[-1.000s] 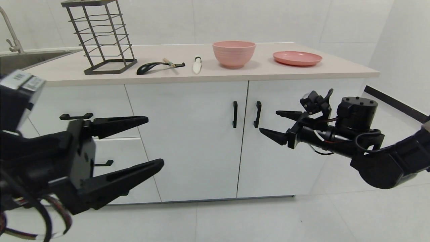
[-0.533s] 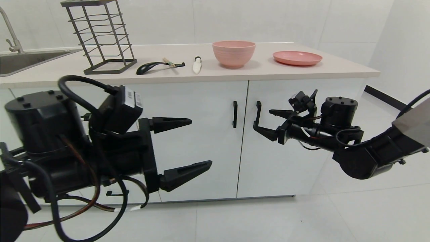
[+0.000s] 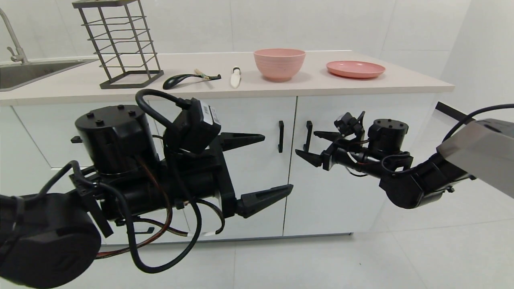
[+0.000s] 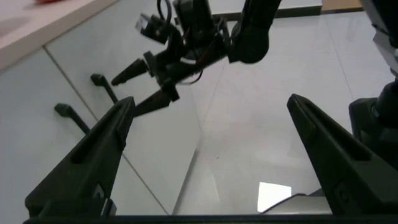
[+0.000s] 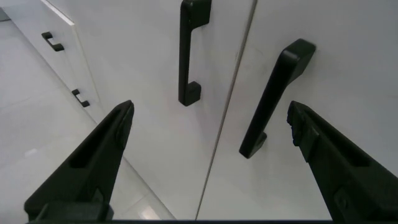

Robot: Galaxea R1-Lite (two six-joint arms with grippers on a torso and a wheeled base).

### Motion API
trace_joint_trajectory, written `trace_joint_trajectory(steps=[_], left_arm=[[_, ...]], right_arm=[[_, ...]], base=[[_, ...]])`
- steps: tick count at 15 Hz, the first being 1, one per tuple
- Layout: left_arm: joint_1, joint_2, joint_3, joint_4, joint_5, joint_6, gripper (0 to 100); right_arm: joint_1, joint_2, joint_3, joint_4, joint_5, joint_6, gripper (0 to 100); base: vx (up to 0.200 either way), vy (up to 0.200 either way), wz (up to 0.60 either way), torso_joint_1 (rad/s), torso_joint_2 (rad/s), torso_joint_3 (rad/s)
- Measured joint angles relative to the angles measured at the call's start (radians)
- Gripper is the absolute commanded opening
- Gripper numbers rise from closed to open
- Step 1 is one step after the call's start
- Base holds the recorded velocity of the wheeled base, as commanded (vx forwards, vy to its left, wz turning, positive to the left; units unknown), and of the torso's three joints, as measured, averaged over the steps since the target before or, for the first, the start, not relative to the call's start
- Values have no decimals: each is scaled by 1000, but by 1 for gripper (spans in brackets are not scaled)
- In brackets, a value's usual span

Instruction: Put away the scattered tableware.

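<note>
Both grippers hang before the cabinet doors, below the bench's front edge, with the tableware lying on the bench top.

The left gripper [image 3: 278, 162] has its fingers spread wide and holds nothing. The right gripper [image 3: 305, 142] is also spread and empty, and faces the two black door handles [image 5: 193, 53] close up. On the bench [image 3: 409, 82], a pink bowl [image 3: 279, 64] stands near the middle and a pink plate [image 3: 355, 69] lies toward the right end. A black spoon [image 3: 176, 80] and a small white utensil [image 3: 235, 77] lie nearer the front edge, between the bowl and a black wire rack [image 3: 118, 44] that stands beside the sink [image 3: 32, 72] at the left end.
</note>
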State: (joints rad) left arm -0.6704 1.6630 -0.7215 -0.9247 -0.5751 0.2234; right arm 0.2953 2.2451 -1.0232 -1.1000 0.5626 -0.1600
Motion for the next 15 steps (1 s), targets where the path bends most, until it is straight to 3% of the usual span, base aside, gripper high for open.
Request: trace_joint_trajectory(steps=[5,8,12,15], left_arm=[[-4,77,-52,-12,0,-3,100],[-4,153,-144,-13,3,-8,100],[0,231,-237,-13,13,-108,100],[10,292,-301,-12,13,-137,100]], right_arm=[[-5,39,-39,-3,6,3,100],[0,63,-82,-4,43,2,100],[4,85,-105,-7,85,2,100],[0,114,-141,-7,131,2,100]], base=[[0,0,0,0,0,0],[0,0,0,0,0,0],[0,0,0,0,0,0],[0,0,0,0,0,0]])
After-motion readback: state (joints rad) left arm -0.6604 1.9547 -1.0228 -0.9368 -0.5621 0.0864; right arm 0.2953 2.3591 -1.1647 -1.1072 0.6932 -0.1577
